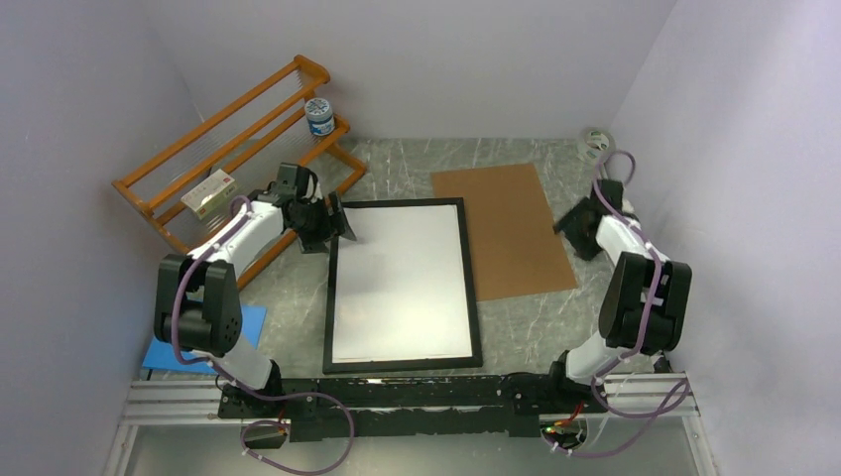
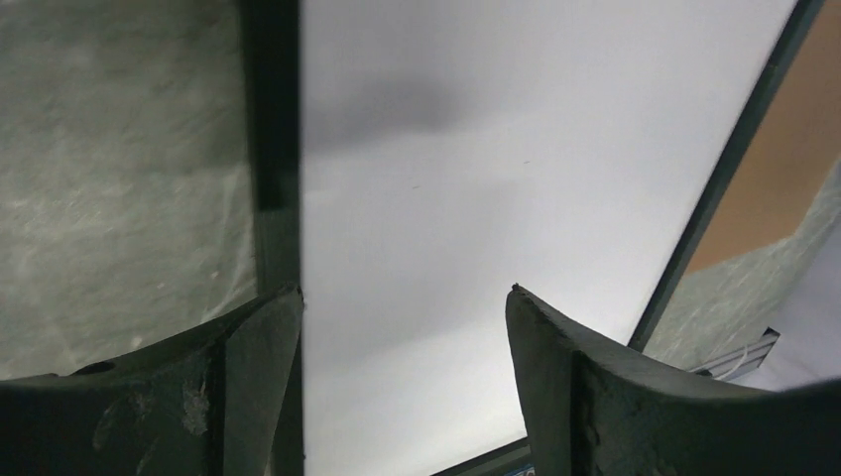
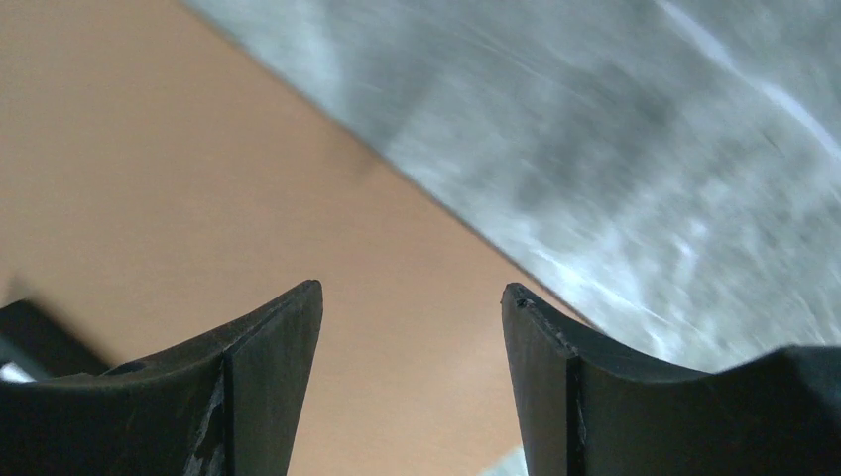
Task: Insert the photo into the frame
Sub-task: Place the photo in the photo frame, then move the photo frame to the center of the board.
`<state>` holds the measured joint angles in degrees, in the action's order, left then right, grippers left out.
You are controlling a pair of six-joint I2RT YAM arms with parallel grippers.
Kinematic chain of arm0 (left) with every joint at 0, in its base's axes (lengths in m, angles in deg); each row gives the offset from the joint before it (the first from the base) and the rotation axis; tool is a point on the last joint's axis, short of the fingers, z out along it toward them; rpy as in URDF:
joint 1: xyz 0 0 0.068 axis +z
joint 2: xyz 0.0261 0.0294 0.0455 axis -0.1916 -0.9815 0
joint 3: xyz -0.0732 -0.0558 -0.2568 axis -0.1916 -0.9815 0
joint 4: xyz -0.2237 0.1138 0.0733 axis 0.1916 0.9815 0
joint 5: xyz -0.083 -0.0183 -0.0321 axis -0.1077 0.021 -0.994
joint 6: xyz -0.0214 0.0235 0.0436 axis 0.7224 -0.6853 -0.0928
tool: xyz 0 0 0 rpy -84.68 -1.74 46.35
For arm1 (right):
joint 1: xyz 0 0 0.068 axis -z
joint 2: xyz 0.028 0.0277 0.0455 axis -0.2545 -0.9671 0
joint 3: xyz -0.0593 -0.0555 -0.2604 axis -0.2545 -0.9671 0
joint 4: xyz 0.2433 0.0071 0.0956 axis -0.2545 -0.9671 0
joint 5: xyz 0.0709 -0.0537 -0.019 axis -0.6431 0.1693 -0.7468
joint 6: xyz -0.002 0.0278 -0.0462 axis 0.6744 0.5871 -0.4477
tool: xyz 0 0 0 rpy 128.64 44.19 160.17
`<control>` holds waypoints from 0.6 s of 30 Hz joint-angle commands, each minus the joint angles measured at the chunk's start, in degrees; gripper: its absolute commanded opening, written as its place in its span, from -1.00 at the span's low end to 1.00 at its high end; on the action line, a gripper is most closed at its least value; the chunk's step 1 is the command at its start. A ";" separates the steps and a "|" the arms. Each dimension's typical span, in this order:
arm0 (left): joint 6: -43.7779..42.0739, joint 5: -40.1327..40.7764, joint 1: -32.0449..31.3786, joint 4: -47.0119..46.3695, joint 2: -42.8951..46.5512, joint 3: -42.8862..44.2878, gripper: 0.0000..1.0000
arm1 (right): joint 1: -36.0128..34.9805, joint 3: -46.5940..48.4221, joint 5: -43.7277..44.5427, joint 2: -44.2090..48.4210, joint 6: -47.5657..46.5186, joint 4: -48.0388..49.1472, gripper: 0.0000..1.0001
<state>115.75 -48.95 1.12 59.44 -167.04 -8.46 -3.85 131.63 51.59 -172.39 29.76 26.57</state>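
Observation:
The black frame (image 1: 474, 297) lies flat in the middle of the table. The photo (image 1: 402, 283) lies inside it, white back up; its sunflower side is hidden. My left gripper (image 1: 332, 226) is open and empty above the frame's far left corner. In the left wrist view one fingertip (image 2: 268, 337) is over the frame's left bar (image 2: 270, 119) and the other over the white back (image 2: 476, 178). My right gripper (image 1: 573, 220) is open and empty over the right edge of the brown cardboard backing board (image 1: 504, 228), which also shows in the right wrist view (image 3: 198, 198).
An orange wooden rack (image 1: 228, 149) stands at the back left with a small box (image 1: 208, 191) and a jar (image 1: 318, 116) on it. A blue sheet (image 1: 198, 342) lies by the left arm's base. Grey walls close in on both sides.

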 commanded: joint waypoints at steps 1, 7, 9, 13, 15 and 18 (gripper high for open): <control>-0.74 -4.42 -4.57 -2.82 -4.21 7.64 0.58 | 6.59 -10.69 -4.42 7.41 5.26 0.19 0.40; -2.28 -11.05 -15.97 -8.32 -13.88 21.78 0.49 | 12.45 -23.61 -7.53 18.00 7.69 6.70 0.40; -3.33 -11.68 -19.81 -8.82 -19.28 27.53 0.48 | 13.73 -25.39 -9.19 18.04 7.33 9.42 0.39; -5.65 -11.31 -26.09 -7.69 -28.78 39.05 0.46 | 14.41 -24.90 -12.55 15.58 6.91 11.61 0.37; -6.27 -12.77 -27.65 -8.02 -32.21 42.35 0.45 | 14.31 -23.59 -12.90 14.93 7.00 10.94 0.35; -6.75 -16.30 -29.40 -8.67 -35.29 45.10 0.44 | 13.68 -22.10 -11.60 15.51 7.06 7.86 0.30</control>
<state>111.42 -60.27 -27.39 51.41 -199.69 32.68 10.29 106.56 40.81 -157.29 36.41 34.20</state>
